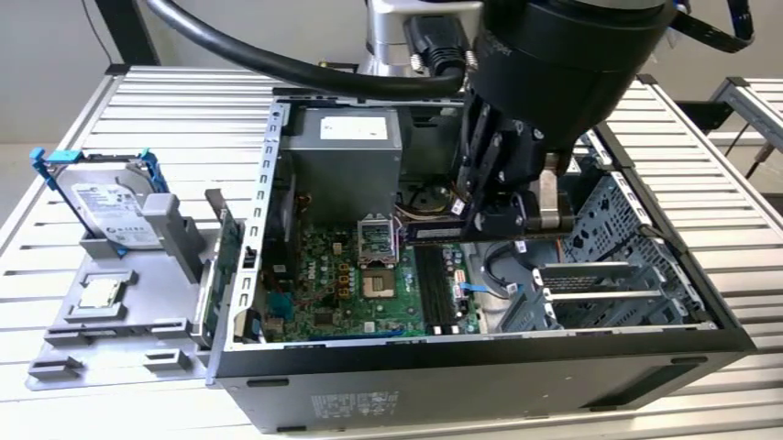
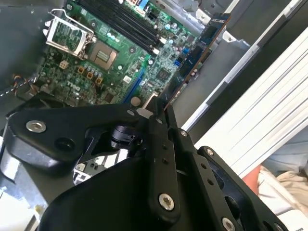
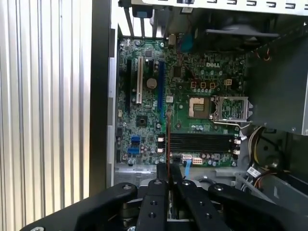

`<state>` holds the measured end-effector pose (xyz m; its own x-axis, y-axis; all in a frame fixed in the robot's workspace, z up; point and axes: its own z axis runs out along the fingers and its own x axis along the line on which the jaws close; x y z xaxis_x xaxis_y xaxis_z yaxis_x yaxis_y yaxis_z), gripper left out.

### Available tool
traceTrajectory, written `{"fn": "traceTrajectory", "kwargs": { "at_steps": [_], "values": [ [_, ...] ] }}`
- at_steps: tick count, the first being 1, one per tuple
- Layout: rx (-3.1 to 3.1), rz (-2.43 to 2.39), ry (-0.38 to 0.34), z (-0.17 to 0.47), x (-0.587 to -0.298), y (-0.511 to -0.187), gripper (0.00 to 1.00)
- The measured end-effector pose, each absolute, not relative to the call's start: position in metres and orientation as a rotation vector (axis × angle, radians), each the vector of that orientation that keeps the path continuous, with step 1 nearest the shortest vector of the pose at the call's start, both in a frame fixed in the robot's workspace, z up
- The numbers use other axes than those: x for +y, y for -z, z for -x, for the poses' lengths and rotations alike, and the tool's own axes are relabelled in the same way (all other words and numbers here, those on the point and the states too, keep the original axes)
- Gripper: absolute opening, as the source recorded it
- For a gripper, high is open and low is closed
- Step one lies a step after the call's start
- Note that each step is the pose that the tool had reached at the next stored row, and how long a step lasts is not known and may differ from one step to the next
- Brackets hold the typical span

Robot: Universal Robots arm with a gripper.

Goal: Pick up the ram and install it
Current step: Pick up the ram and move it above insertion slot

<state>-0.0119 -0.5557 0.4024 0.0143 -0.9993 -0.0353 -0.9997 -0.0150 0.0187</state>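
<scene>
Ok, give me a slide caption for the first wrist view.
Gripper, jaws shut on the ram, holds it edge-on over the motherboard inside the open computer case.

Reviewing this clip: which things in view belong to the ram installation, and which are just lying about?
In the job: the ram, clamped in the gripper; the black memory slots on the motherboard; the open computer case.
Lying about: the hard drive, the processor chip, the grey tray under them.

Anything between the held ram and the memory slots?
Nothing visible. The gripper holds the ram above the motherboard; the black memory slots look empty. A blue cable sits beside them, not across.
</scene>
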Motion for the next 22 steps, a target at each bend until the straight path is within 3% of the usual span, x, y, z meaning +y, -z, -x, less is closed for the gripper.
{"fn": "traceTrajectory", "kwargs": {
  "at_steps": [22],
  "values": [
    [2.197, 2.229, -0.060, -0.020, -0.556, -0.402, 0.00]
  ]
}}
